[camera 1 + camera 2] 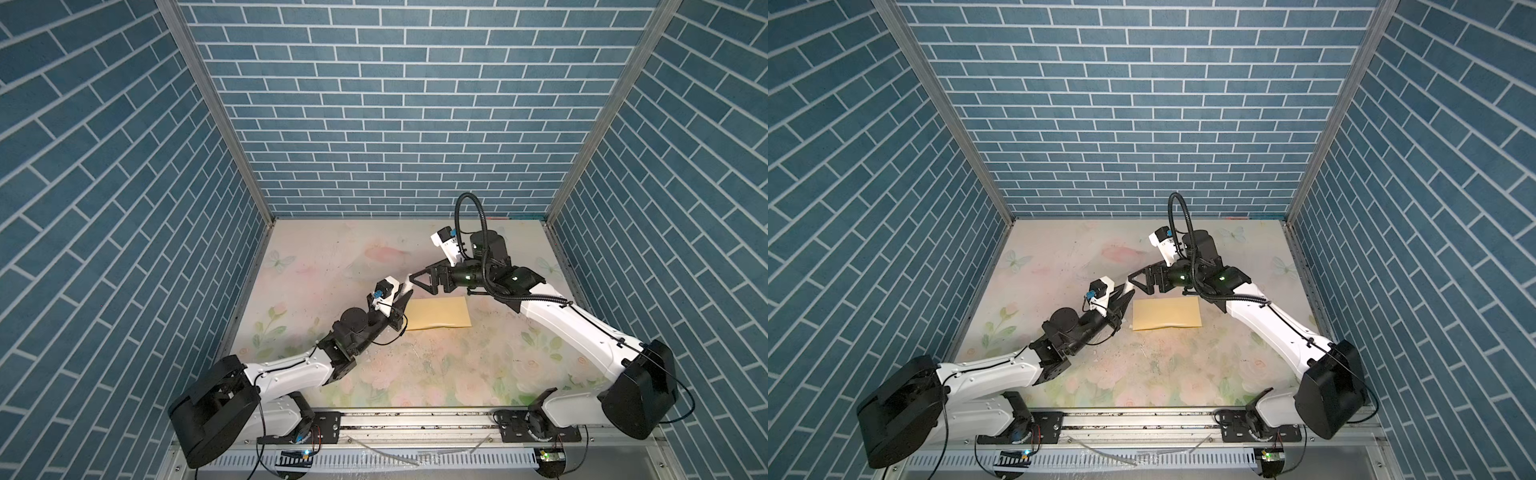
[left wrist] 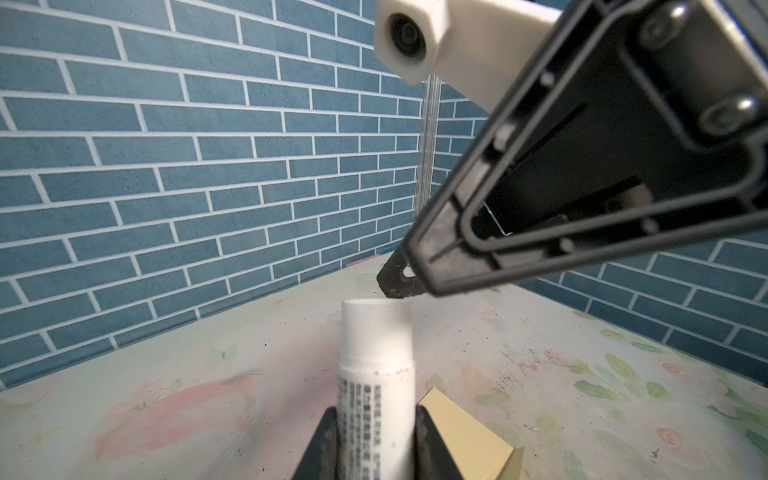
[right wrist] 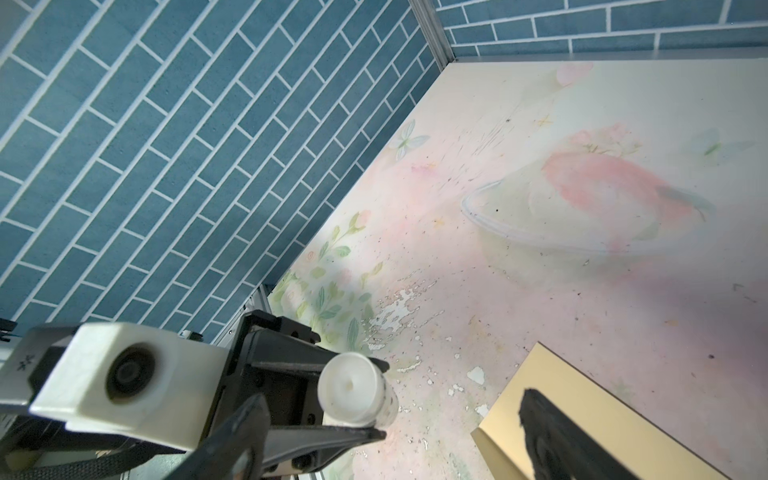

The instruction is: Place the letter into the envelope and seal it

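Note:
The mustard-yellow envelope lies flat near the middle of the table, and a corner of the envelope shows in each wrist view. The letter is out of view. My left gripper hovers just left of the envelope, shut on a white glue stick that points up and away. My right gripper stands open and empty right at the stick's tip, with one of its fingertips just above the stick's end.
The floral tabletop is walled by blue brick panels on three sides. Both arms meet over the table's middle, their wrists close together. The right arm's black cable loops up behind it. A metal rail runs along the front edge.

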